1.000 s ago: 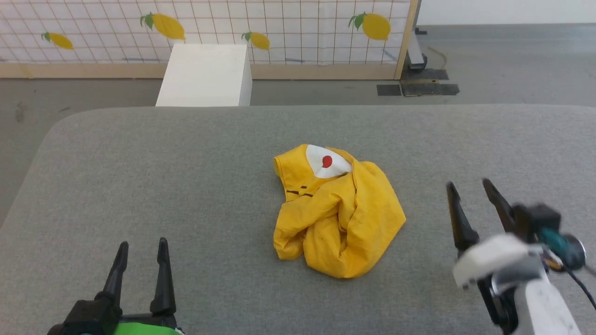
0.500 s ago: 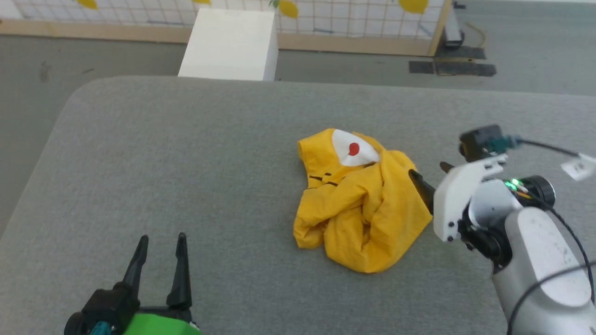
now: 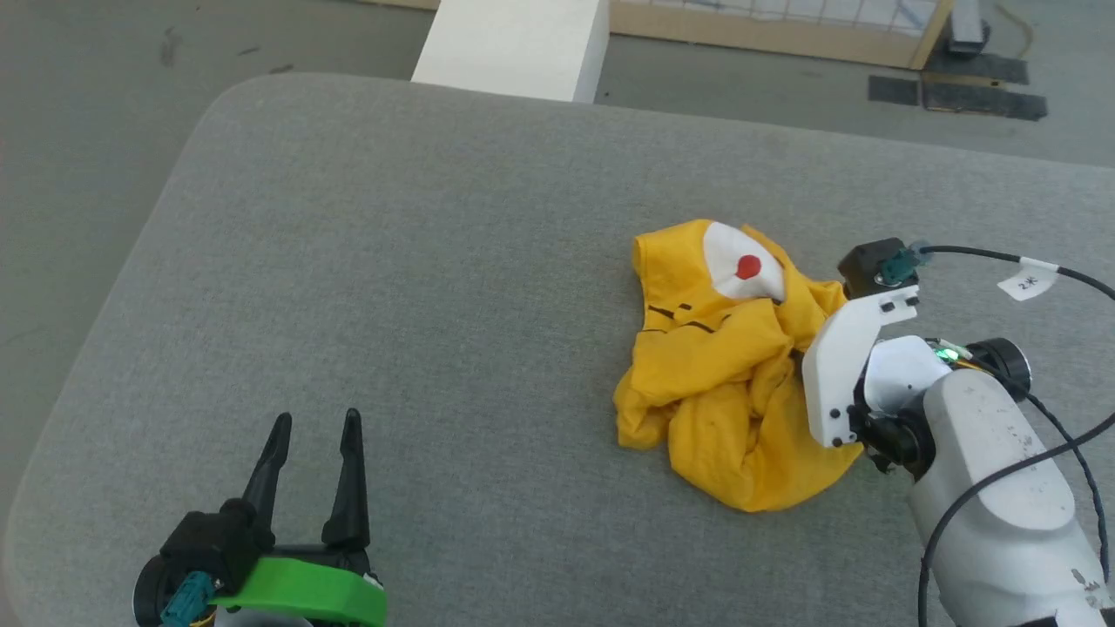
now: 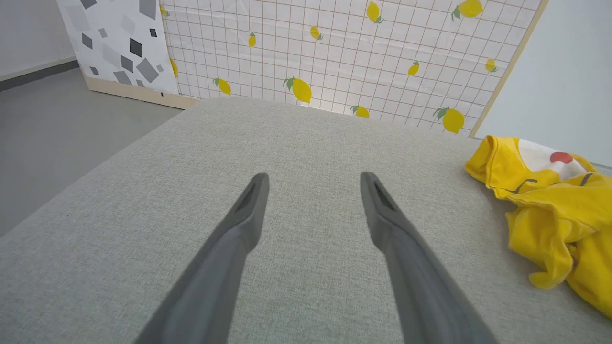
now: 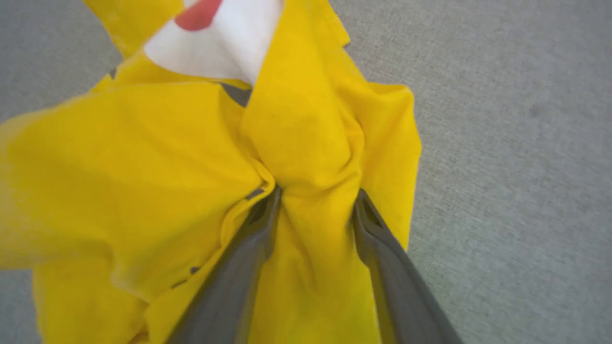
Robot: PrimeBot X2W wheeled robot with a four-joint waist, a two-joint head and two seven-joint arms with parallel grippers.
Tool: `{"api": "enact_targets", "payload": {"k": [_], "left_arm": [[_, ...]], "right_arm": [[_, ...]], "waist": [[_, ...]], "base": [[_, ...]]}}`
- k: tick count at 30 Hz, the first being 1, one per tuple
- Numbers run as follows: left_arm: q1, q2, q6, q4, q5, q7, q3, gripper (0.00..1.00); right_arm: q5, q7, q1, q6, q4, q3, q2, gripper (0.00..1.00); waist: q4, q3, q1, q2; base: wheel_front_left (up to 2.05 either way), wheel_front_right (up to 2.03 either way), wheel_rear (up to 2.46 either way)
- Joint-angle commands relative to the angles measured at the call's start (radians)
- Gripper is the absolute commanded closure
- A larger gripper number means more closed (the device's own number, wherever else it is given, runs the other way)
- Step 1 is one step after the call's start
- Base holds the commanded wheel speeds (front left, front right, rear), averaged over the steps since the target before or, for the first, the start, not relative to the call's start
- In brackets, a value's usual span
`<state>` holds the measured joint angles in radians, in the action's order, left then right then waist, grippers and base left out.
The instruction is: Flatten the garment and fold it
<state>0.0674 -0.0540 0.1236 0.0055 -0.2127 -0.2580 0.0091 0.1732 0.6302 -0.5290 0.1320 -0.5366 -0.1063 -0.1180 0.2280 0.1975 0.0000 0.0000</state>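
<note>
Nothing flattened or folded yet: the garment (image 3: pixel 714 374) lies crumpled right of the grey table's (image 3: pixel 392 261) centre, the right gripper (image 5: pixel 318 192) straddles one bunched ridge (pinch unconfirmed), and the left gripper (image 3: pixel 317 416) stands wide and empty at the table's near-left corner.

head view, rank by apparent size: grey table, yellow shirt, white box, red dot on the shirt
1. grey table
2. yellow shirt
3. white box, cut off at the top edge and farther away, so less sure
4. red dot
</note>
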Motion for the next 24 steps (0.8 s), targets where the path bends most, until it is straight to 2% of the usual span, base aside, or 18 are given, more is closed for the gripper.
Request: {"api": "enact_targets", "payload": {"k": [1, 9, 13, 19, 24], "left_arm": [[-0.018, 0.004, 0.007, 0.003, -0.006, -0.004, 0.002, 0.00], [-0.012, 0.004, 0.007, 0.006, 0.000, -0.004, 0.009, 0.00], [-0.002, 0.004, 0.007, 0.002, 0.008, -0.004, 0.013, 0.00], [0.016, 0.004, 0.007, -0.007, 0.014, -0.004, 0.023, 0.00], [0.027, 0.004, 0.007, -0.011, 0.018, -0.004, 0.029, 0.00]], "right_arm": [[-0.012, -0.018, -0.025, -0.001, -0.015, 0.002, 0.005, 1.00], [0.018, -0.155, -0.121, -0.001, 0.004, 0.019, 0.020, 1.00], [0.054, -0.187, -0.114, -0.001, 0.057, 0.042, -0.008, 1.00], [0.097, -0.183, 0.044, -0.001, 0.210, 0.162, -0.063, 1.00], [0.076, -0.132, 0.317, -0.001, 0.367, 0.313, -0.024, 1.00]], "waist": [[0.013, 0.015, 0.0000, 0.0000], [-0.050, -0.012, 0.0000, 0.0000], [-0.085, -0.037, 0.0000, 0.0000], [-0.121, -0.047, 0.0000, 0.0000], [-0.141, -0.024, 0.0000, 0.0000]], "base": [[0.00, 0.00, 0.00], [0.00, 0.00, 0.00], [0.00, 0.00, 0.00], [0.00, 0.00, 0.00], [0.00, 0.00, 0.00]]}}
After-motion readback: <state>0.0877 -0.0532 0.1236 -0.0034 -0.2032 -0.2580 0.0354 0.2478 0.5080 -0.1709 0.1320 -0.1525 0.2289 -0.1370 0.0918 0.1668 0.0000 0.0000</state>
